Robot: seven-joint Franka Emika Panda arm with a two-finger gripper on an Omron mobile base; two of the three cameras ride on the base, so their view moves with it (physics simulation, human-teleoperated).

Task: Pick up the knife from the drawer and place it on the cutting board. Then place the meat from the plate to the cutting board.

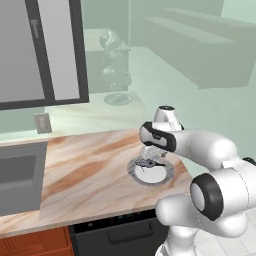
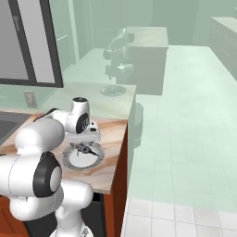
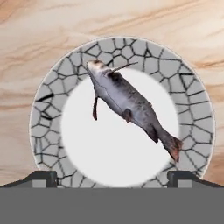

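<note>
Your gripper [image 3: 112,177] hangs just above the plate [image 3: 48,109], jaws spread wide and empty, fish-shaped meat [image 3: 127,103] lying diagonally on it, plate near the counter [image 1: 85,170] edge

Dark-framed window [image 1: 42,50] above marbled wood counter [image 1: 90,170], steel sink [image 1: 17,177], pale tiled floor [image 2: 185,152].
</note>
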